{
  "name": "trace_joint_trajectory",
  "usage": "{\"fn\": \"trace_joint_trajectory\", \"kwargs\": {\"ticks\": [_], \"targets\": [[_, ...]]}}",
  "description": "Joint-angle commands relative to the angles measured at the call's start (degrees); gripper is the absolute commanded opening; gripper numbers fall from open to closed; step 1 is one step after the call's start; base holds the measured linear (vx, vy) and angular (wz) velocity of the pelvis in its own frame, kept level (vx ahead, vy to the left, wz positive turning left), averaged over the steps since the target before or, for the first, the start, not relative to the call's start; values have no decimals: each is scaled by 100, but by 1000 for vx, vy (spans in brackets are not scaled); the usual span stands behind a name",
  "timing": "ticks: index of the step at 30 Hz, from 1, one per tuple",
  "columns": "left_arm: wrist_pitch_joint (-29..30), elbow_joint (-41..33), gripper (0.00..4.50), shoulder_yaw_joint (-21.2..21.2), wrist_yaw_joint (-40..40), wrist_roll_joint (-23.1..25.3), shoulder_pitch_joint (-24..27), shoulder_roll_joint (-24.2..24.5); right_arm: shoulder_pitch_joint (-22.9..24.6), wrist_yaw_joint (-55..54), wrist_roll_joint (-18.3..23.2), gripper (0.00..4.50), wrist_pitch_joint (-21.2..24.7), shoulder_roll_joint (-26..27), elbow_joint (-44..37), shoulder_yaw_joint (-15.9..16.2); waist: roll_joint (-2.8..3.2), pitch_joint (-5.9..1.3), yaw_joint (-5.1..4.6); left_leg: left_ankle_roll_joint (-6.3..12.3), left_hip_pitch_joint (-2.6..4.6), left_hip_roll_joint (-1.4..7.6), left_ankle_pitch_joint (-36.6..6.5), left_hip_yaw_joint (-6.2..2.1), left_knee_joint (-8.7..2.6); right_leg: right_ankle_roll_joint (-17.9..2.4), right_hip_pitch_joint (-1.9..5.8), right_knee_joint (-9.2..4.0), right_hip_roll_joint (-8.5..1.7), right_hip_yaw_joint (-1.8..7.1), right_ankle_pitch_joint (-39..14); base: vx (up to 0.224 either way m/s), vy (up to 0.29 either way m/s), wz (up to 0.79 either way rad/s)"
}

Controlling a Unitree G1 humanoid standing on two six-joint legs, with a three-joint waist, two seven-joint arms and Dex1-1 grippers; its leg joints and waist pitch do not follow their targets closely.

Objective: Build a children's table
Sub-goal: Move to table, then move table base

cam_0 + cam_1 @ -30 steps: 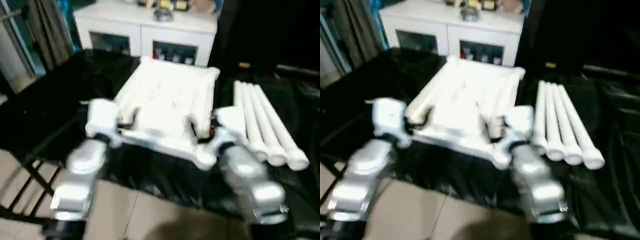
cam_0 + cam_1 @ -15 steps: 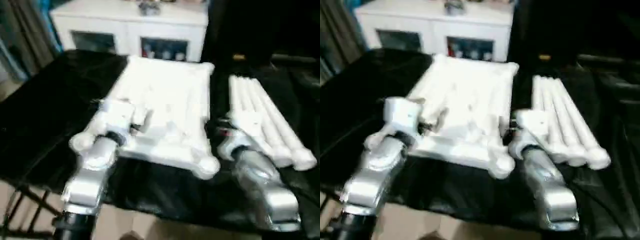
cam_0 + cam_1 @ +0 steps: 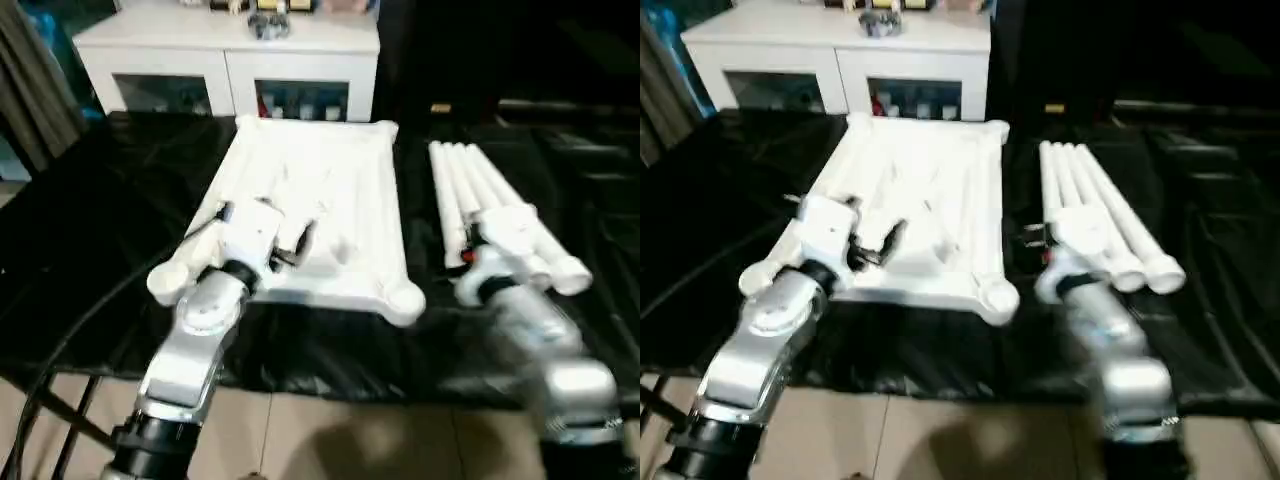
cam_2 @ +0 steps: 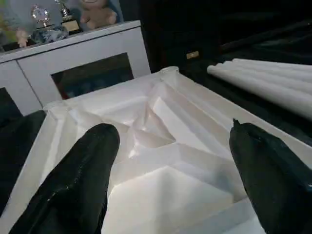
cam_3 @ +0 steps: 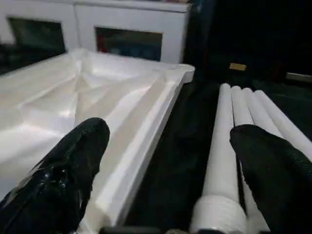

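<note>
The white table top (image 3: 335, 190) lies upside down on the black cloth, ribs up, with round sockets at its corners (image 3: 405, 300). Four white tube legs (image 3: 465, 185) lie side by side just right of it, ridged collars toward me. My left gripper (image 4: 173, 130) hovers open over the near-left part of the ribbed underside, holding nothing. Open too and empty, my right gripper (image 5: 168, 131) hangs above the near ends of the legs (image 5: 219, 161). Between its fingers (image 5: 83, 156) I see the top's right rim (image 5: 146, 131) and the innermost leg.
Black cloth (image 3: 100, 220) covers the work surface, which ends at a tiled floor (image 3: 330, 430) near me. A white cabinet (image 3: 230, 60) with small ornaments on it stands behind the top. A dark cable (image 3: 60, 340) curves at the near left.
The head views have shifted. My right arm has swung right, from the top's near-right corner to the legs' near ends. My left gripper has moved from the near edge further over the top.
</note>
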Motion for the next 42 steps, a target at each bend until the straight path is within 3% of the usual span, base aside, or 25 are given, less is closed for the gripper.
{"fn": "trace_joint_trajectory", "kwargs": {"ticks": [1,2,3,4,5,9,10,13,15,16,17,18,19,20,23,24,25,26,27,28,30,33,42], "targets": [[11,194,407,31,-207,-170,-157,33,-95,374,111,450,174,-223,76,43,-40,-224,-37,-92,75,407,-1768,-164,-523,-295,119,-732,-528,286,-2445,-64,9,-2],[-58,239,407,6,-356,-250,-178,52,-74,506,151,450,211,-307,73,71,-52,-227,-45,-26,52,420,-1676,-148,-528,-471,138,-687,-539,311,-1946,0,0,0],[-58,239,426,6,-356,-250,-178,52,-74,506,151,450,211,-307,73,71,-52,-227,-45,-26,52,420,-1676,-148,-528,-471,138,-687,-539,311,-1946,0,0,0],[54,413,426,-91,-933,-518,-325,118,10,1001,207,450,206,-652,76,226,-101,-224,-52,51,33,419,-1614,-117,-526,-625,161,-661,-573,306,-1862,0,0,0],[91,469,437,-132,-1123,-586,-376,150,34,1147,233,450,214,-747,77,268,-90,-230,-32,66,44,406,-1590,-104,-514,-631,165,-673,-588,307,-1943,0,0,0],[24,1095,448,-695,-2302,-518,-851,475,137,2112,388,450,125,-1327,48,437,-130,-238,18,227,14,436,-1189,-53,-507,-770,169,-628,-595,324,-1382,0,0,0],[-22,1316,448,-823,-2528,-457,-985,516,144,2325,469,450,171,-1438,19,464,-133,-275,59,319,43,450,-970,-14,-475,-862,166,-587,-617,330,-1048,0,0,0],[-158,1883,448,-1282,-3379,-292,-1323,667,199,2972,645,450,261,-1796,-163,677,-125,-294,60,430,23,472,-738,2,-470,-1063,193,-534,-633,313,-520,0,0,0],[-329,2387,420,-1624,-4059,-135,-1603,746,232,3329,694,450,313,-2030,-301,854,-100,-332,58,566,17,479,-442,13,-434,-1154,215,-476,-631,313,74,0,0,0],[-364,2641,420,-1733,-4292,-69,-1744,747,245,3475,728,450,353,-2129,-365,910,-50,-326,49,622,17,473,-438,25,-425,-1212,203,-492,-633,317,213,0,0,0],[-373,2759,420,-1770,-4367,-39,-1810,740,249,3535,752,450,378,-2171,-390,925,-72,-332,48,628,20,482,-452,21,-422,-1243,217,-477,-645,318,261,0,0,0],[-384,2989,412,-1823,-4460,0,-1938,704,270,3626,782,450,418,-2276,-450,966,-7,-333,59,627,18,483,-490,22,-414,-1338,219,-467,-672,319,294,0,0,0],[-391,3130,407,-1857,-4511,23,-2018,680,285,3678,799,450,442,-2346,-489,992,-41,-326,53,622,22,489,-539,29,-419,-1355,224,-487,-670,319,264,0,0,0],[-299,3454,394,-1879,-4462,83,-2196,589,337,3773,816,450,463,-2460,-578,1037,29,-320,65,578,30,507,-632,12,-419,-1436,229,-476,-690,322,190,0,0,0],[-151,4003,374,-1818,-4288,90,-2527,390,407,3836,764,450,451,-2534,-636,1018,-35,-281,51,492,34,496,-961,38,-434,-1485,253,-549,-693,325,-361,0,0,0],[-152,4018,371,-1813,-4279,89,-2536,382,409,3834,760,450,446,-2535,-636,1016,-12,-266,58,442,54,490,-1071,43,-435,-1446,231,-591,-688,323,-675,0,0,0],[-163,4198,362,-1755,-4224,63,-2649,294,422,3807,717,450,423,-2533,-612,984,-26,-269,57,419,56,496,-1102,38,-438,-1435,243,-598,-703,327,-775,0,0,0],[-179,4331,347,-1705,-4188,36,-2734,230,429,3783,708,450,440,-2527,-595,960,9,-274,63,386,58,508,-1098,25,-447,-1420,237,-596,-695,328,-848,0,0,0],[-179,4331,339,-1705,-4188,36,-2734,230,429,3783,708,450,440,-2527,-595,960,-13,-272,52,393,54,504,-1101,30,-449,-1415,236,-608,-685,326,-832,0,0,0],[-287,4680,335,-1626,-4276,-33,-2953,113,451,3687,611,450,371,-2550,-563,923,14,-289,56,390,39,498,-1017,22,-443,-1414,254,-587,-690,328,-721,0,0,0],[-342,4828,328,-1640,-4296,-3,-3031,85,464,3693,619,450,374,-2572,-573,913,-17,-288,48,426,39,495,-1013,22,-445,-1421,256,-598,-688,326,-651,0,0,0],[-476,5252,295,-1640,-4317,84,-3218,27,469,3796,713,450,398,-2610,-610,888,-13,-298,64,520,34,477,-891,36,-418,-1434,266,-597,-691,328,-558,0,0,0],[-812,5986,229,-1754,-4298,377,-3578,-29,418,3869,769,450,421,-2642,-607,878,-10,-280,69,546,41,532,-959,17,-454,-1530,257,-594,-714,323,-536,0,0,0]]}}
